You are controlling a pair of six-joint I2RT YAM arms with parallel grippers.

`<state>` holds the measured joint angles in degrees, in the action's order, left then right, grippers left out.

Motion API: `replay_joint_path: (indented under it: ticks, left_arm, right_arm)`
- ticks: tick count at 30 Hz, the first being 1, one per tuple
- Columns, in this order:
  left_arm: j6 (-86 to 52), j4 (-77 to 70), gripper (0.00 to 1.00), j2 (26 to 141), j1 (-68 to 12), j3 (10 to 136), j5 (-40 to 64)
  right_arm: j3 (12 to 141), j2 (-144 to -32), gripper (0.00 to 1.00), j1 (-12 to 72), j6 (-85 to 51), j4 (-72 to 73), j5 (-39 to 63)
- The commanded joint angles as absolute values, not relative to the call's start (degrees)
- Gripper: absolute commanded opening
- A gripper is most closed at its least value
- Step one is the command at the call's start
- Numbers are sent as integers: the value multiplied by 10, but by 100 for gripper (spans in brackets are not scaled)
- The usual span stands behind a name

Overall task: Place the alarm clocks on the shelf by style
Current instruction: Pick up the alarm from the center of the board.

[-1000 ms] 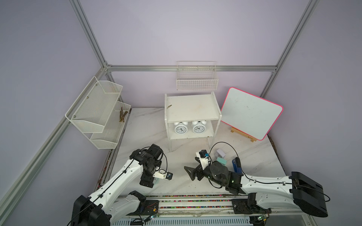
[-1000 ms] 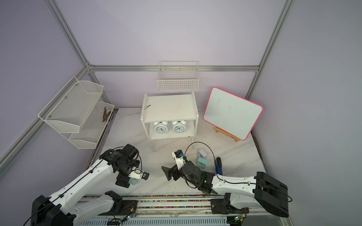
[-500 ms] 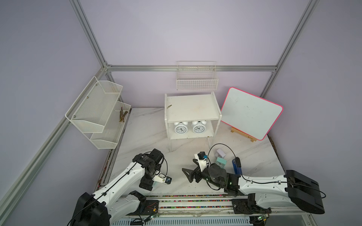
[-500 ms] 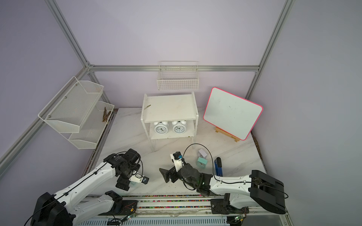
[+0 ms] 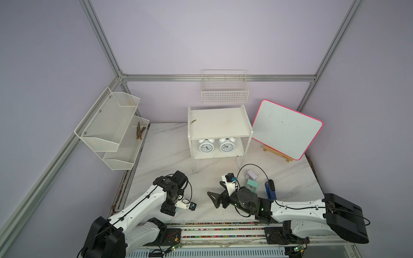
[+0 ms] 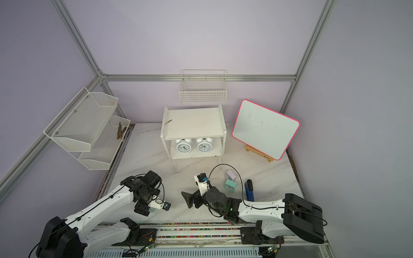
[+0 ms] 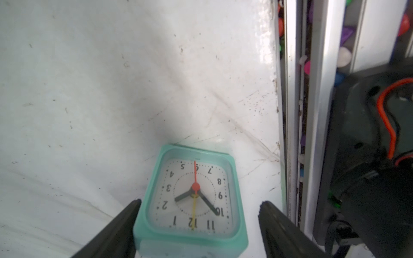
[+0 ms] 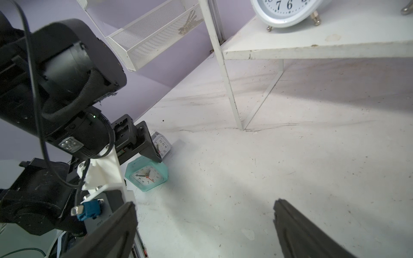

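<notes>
Left pincer (image 7: pixel 200 202) straddles the mint clock (image 7: pixel 190 178) but is not clamped on it; right pincer (image 8: pixel 204 203) is spread wide with nothing in it.
The mint clock sits on the table (image 7: pixel 89 89) between the left pincer's fingers. One finger (image 7: pixel 125 219) is at the case edge and the other shows a clear gap, so there is no grip. A clear-cased square clock (image 8: pixel 162 144) sits just beyond that pincer on its shelf side, partly hidden by a finger. The right pincer hovers over bare table, its tips pointing toward the left pincer. Behind it, beside its wrist, are a second mint clock (image 5: pixel 252 186), a lilac-white clock (image 5: pixel 251 175) and a blue flat object (image 5: pixel 269 189). Two twin-bell clocks (image 5: pixel 206 147) stand side by side on the lower tier of the shelf (image 5: pixel 219 125), well apart from both pincers.
</notes>
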<state>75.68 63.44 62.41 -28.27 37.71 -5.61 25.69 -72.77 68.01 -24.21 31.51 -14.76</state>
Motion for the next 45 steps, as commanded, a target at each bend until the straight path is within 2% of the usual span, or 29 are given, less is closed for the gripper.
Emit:
replay_joint_path:
  ticks: [1,9,13,23,31,36,45]
  left_arm:
    - [754,635,79,625,-286,377,-55]
    - [751,635,65,616,-287,384,-48]
    - [753,639,61,604,-288,399,-34]
    - [747,642,56,597,-305,481,39]
    - [733,642,55,645,-338,551,46]
    - [712,643,54,679,-351,596,45]
    - [683,652,54,675,-366,624,83]
  right_arm:
    - [248,-731,99,684,-245,331,-159]
    - [243,-729,99,684,-240,330,-159]
    - [240,-729,100,684,-231,330,-153]
    - [227,-721,100,684,-177,336,-148]
    - [232,-728,99,684,-98,361,-64]
    - [234,-758,93,684,-50,415,-3]
    - [230,-857,93,684,8,575,6]
